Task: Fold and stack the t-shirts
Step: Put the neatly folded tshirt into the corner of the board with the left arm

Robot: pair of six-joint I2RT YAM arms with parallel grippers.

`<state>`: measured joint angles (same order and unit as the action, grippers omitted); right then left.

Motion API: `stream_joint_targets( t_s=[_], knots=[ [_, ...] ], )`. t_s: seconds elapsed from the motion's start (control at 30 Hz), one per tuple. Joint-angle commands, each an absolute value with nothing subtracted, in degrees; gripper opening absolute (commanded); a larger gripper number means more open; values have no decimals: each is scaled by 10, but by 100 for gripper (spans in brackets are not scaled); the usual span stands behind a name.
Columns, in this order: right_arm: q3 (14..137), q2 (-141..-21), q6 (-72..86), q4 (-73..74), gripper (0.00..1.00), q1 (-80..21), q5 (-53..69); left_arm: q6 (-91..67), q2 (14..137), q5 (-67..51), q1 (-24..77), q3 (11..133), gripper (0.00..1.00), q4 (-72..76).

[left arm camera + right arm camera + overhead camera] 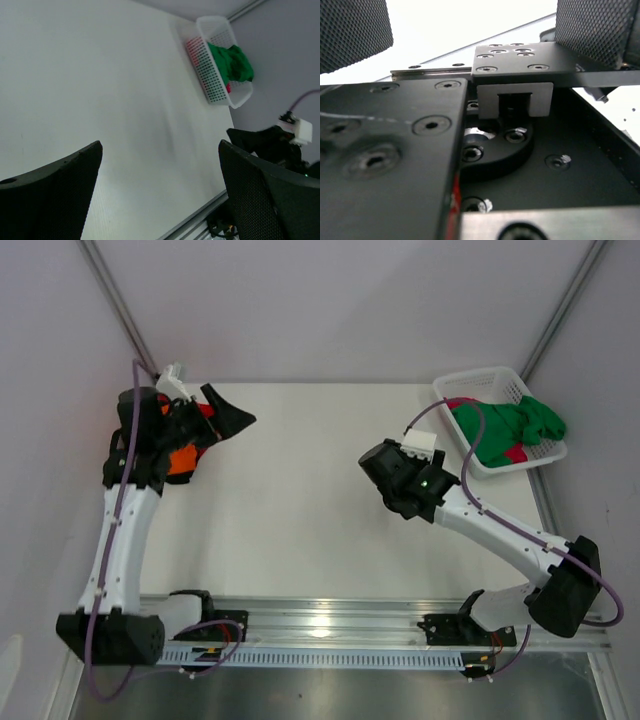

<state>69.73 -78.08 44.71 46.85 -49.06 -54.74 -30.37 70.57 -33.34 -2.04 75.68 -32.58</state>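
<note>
Both jaws spread wide

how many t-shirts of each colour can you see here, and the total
black t-shirt: 1
green t-shirt: 1
magenta-pink t-shirt: 1
orange t-shirt: 1
red t-shirt: 1
total: 5
Green and magenta-pink lie in the white basket; black, orange and red are partly hidden under the left arm, so more may be hidden there.

A green t-shirt (pixel 512 423) lies heaped in the white basket (pixel 480 385).
</note>
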Motion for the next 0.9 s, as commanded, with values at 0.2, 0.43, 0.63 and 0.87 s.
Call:
stream_joint_targets(
  t_s=[0.2, 0.43, 0.63, 0.87],
  knots=[
    [739, -806, 375, 392, 77, -478, -459, -252, 597, -313, 26, 717, 100, -316],
    [724, -823, 383, 365, 78, -483, -434, -210, 580, -207, 33, 741, 99, -413],
    [732, -837, 378, 353, 78, -486, -419, -203, 556, -181, 33, 730, 100, -428],
    [720, -830, 375, 357, 78, -492, -419, -218, 524, -167, 33, 693, 100, -405]
  ],
)
